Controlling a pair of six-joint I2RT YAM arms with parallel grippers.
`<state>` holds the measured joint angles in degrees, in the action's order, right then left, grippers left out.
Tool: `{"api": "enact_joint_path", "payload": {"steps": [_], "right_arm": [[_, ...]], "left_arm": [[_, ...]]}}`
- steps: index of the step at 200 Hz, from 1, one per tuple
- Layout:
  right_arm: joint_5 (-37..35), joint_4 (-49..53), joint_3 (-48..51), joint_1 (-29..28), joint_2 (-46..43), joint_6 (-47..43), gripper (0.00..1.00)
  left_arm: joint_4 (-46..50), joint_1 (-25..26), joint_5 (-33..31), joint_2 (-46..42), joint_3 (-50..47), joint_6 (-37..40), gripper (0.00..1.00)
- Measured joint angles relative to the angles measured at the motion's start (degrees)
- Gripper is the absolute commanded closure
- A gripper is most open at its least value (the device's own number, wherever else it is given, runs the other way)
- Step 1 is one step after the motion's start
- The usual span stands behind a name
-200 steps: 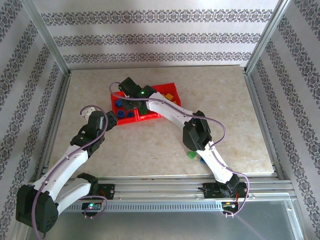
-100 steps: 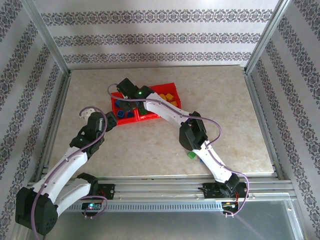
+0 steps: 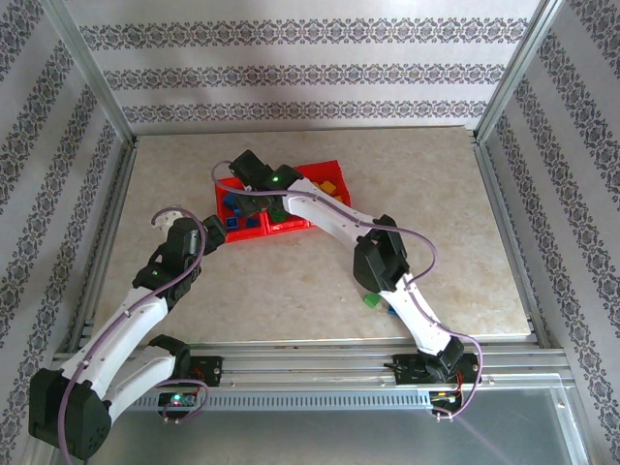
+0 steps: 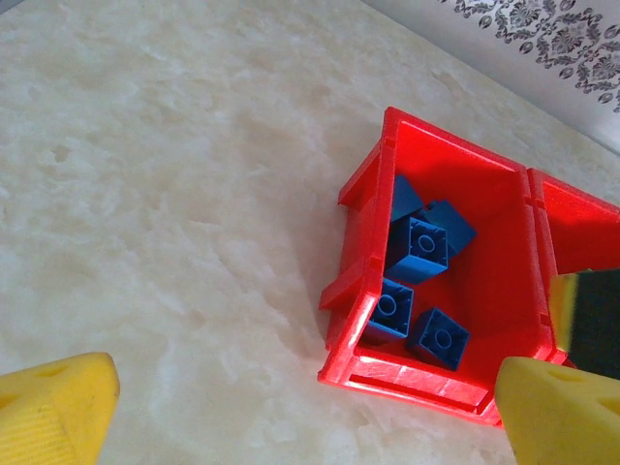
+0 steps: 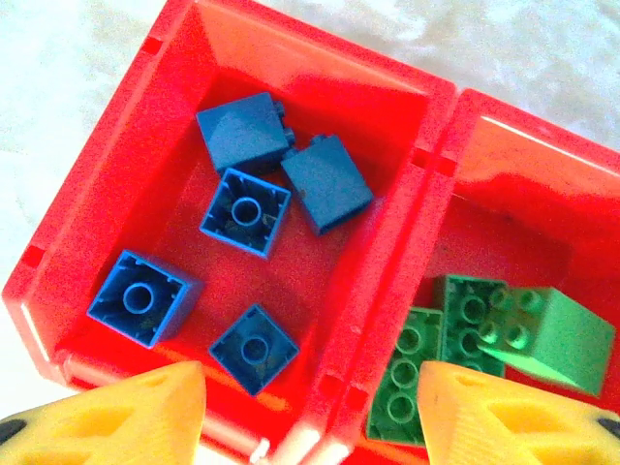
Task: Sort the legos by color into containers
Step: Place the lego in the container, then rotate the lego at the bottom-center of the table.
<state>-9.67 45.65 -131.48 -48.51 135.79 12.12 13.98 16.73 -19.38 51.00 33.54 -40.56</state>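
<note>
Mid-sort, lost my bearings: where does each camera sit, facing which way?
Top external: above, behind the bases, facing down on the table; left arm and right arm by the tray.
Left wrist: off the tray's left end, angled down at blue legos; left fingers in bottom corners.
Right wrist: above the tray, facing down on blue and green legos; right fingers at bottom.
Shared: both wrists see blue legos.

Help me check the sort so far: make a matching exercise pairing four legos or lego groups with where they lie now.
Things:
1. blue legos
2. green legos
3. yellow lego
4. stray green lego

Places:
A. on the table, outside the tray
B. tray's left-end compartment
C. tray's right-end compartment
D. tray's middle compartment

Pairs: 1-B, 2-D, 3-C, 4-A
</note>
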Motion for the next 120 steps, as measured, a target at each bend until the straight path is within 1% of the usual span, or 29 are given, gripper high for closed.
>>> {"api": "enact_joint_path", "payload": {"steps": [50, 94, 120], "right_arm": [[-1.42, -4.2, 19.02, 1.55, -15.93, 6.8, 0.38], [-3.69, -6.23, 38.66, 5.11, -30.53, 14.78, 0.38], [-4.48, -6.01, 49.81, 5.64, -38.51, 18.38, 0.38]], "left_arm": [[-0.15, 0.0, 2.6, 0.33, 0.87, 2.84, 0.0], [-1.66, 0.04, 5.31, 3.91, 2.58, 3.98, 0.0], [-2.19, 0.17, 6.12, 5.86, 3.04, 4.35, 0.0]]}}
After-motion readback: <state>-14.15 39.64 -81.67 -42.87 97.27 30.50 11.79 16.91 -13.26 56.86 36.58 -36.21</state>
